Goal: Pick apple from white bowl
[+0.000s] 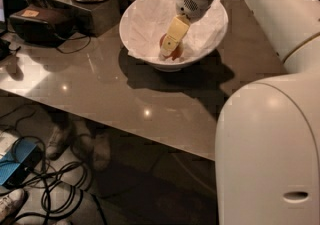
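Apple (177, 55) sits low in white bowl (145, 58), on crinkled paper lining, bowl resting on table (100, 84). End effector (170, 46) reaches steeply down inside, right against apple, likely angled to clear the rim. Clamped or apart: cannot tell.

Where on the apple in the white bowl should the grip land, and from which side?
Grip the apple across its widest middle, coming down from above: it is round and sits low in the white bowl, whose flaring walls and crinkled paper likely block a sideways approach. The gripper is down inside the bowl, right at the apple.
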You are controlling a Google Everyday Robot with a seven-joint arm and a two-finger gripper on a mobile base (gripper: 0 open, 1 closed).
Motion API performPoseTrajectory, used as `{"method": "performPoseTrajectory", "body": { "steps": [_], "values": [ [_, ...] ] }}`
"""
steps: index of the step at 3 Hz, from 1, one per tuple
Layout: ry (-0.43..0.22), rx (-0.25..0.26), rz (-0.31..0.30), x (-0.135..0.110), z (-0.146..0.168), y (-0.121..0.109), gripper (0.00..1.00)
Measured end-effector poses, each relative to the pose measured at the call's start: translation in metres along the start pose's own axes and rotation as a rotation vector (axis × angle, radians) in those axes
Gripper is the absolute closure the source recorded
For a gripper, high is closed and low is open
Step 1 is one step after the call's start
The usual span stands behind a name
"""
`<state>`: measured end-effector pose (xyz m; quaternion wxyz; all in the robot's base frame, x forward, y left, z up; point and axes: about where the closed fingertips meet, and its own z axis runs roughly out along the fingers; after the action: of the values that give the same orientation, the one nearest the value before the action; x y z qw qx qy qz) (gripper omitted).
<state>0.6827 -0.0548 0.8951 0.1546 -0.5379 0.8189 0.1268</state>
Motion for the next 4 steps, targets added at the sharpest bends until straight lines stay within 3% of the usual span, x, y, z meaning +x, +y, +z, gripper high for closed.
{"method": "performPoseTrajectory", "body": {
  "steps": [4],
  "values": [
    [0.010,-0.028,0.005,0.007,0.021,-0.011,0.10]
  ]
}}
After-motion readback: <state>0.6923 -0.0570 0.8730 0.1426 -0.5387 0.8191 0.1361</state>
